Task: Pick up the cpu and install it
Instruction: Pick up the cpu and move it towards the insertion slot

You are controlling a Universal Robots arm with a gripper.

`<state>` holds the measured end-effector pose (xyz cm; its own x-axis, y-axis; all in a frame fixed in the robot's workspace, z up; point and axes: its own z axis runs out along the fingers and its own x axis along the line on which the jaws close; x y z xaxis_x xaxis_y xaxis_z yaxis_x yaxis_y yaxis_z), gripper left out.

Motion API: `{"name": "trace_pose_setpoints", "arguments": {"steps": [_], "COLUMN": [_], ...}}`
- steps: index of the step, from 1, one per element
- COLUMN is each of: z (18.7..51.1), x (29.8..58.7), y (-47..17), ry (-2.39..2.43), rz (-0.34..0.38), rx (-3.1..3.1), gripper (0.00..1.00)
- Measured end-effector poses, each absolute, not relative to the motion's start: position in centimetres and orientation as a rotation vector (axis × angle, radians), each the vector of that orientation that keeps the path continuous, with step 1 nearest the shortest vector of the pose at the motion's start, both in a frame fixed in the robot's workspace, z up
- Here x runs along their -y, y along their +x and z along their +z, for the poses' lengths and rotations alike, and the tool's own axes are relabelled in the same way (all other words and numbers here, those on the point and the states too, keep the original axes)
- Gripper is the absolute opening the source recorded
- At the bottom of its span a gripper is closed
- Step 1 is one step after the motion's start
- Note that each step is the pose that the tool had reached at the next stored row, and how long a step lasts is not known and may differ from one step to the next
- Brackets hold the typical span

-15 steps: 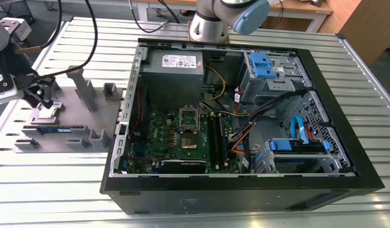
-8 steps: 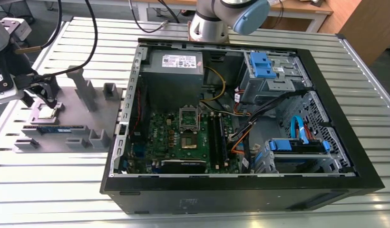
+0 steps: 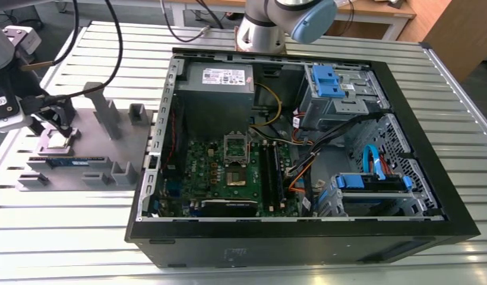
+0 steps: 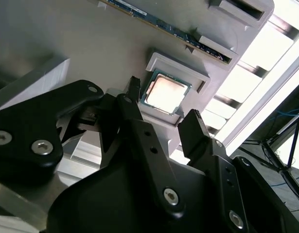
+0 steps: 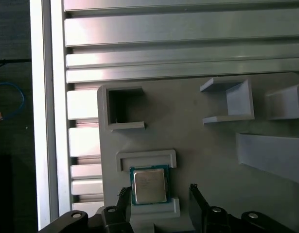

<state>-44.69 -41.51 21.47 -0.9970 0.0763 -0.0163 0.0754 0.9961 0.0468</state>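
The arm's wrist hung low over the grey fixture plate, which lay on the slatted table beside the open computer case. The gripper pointed down at the plate. The cpu lay flat in its holder near the plate's edge on the exterior view's left, close to the memory stick. In both wrist views the jaws stood wide, one finger on each side of the chip, with gaps visible.

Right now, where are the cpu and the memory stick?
cpu (image 5: 149, 186): first wrist view, middle of its silvery top.
memory stick (image 3: 67, 159): exterior view, middle of its long blue board.
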Motion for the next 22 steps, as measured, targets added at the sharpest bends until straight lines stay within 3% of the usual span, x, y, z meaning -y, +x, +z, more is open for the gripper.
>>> {"name": "trace_pose_setpoints", "arguments": {"steps": [22], "z": [19.1], "x": [41.2], "y": [-45.0], "ry": [0.03], "rz": [0.073], "rx": [-3.124], "gripper": [0.59]}}
